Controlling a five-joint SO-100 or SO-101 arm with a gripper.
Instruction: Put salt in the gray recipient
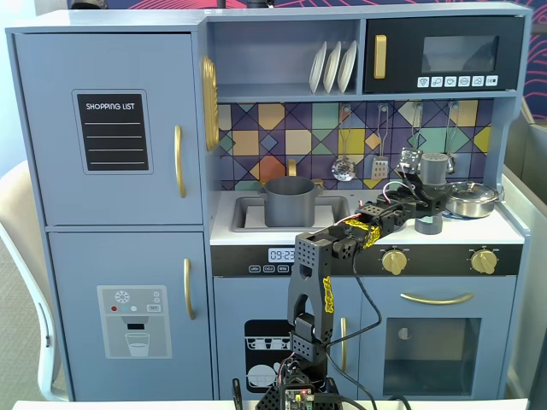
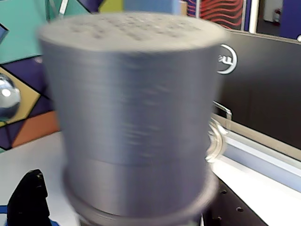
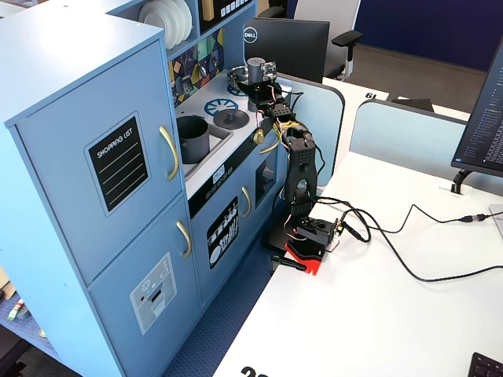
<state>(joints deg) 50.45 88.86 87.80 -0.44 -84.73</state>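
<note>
The salt (image 2: 131, 117) is a gray cylinder that fills the wrist view and looks smeared; its perforated top shows. It stands at the front right of the stove top (image 1: 434, 167) (image 3: 255, 68). My gripper (image 2: 127, 200) (image 1: 426, 177) (image 3: 251, 76) is around its lower part. The black left finger (image 2: 29, 197) stands off from it, with a strip of white counter between, so the gripper is open. The right finger is hidden. The gray recipient (image 1: 289, 202) (image 3: 192, 138), a dark pot, sits in the sink left of the arm.
A shiny silver pan (image 1: 472, 198) sits at the counter's right end, and a flat gray lid (image 1: 427, 225) (image 3: 232, 118) lies on the front burner under the arm. Utensils (image 1: 344, 167) hang on the back wall. A Dell monitor (image 2: 263, 94) stands behind the kitchen.
</note>
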